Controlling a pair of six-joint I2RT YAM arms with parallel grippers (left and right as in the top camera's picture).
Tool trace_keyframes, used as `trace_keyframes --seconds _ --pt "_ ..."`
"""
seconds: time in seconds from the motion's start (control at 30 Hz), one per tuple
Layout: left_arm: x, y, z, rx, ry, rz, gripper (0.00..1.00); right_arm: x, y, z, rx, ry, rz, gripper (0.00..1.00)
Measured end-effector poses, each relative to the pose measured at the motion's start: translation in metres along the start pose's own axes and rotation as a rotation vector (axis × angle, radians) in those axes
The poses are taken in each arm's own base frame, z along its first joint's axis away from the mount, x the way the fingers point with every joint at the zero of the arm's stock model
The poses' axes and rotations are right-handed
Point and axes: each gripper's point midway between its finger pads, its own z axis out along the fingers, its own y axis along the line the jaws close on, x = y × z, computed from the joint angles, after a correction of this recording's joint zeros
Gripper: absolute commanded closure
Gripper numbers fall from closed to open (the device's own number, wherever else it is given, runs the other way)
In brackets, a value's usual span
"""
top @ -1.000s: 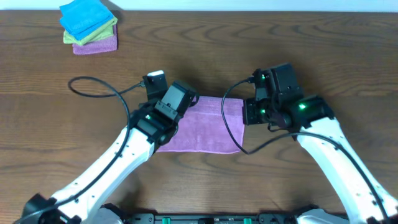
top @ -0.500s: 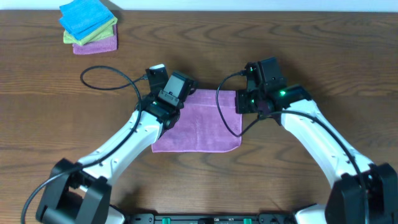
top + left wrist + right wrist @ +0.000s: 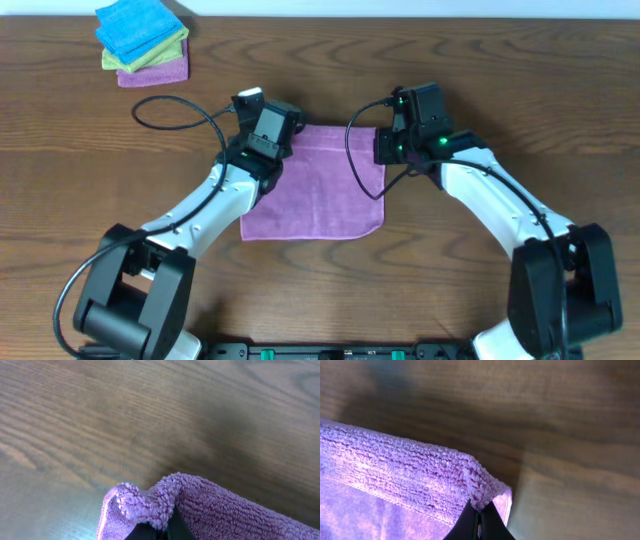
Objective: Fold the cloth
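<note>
Overhead downward; wrists near shared cloth (image 3: 310, 190)

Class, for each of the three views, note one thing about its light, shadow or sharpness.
Overhead: even light, sharp throughout. Left wrist: the cloth pile is crisp, there is a pale bluish sheen on the table at lower left, and a dark shadow lies on the wood above the cloth. Right wrist: a broad shadow band crosses the wood above the cloth, whose lower left looks washed out.
</note>
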Motion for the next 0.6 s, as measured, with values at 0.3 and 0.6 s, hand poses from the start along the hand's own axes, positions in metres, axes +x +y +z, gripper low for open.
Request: trace_keyframes --seconds 0.3,0.6 --pt "0.000 0.000 0.029 0.032 0.001 -0.007 0.94 -0.014 0.000 0.022 -0.013 -0.062 0.001 0.69" --pt "-0.043 -0.011 0.043 0.103 -0.175 -0.094 0.53 -0.063 -0.001 0.021 -0.024 -0.267 0.026 0.33"
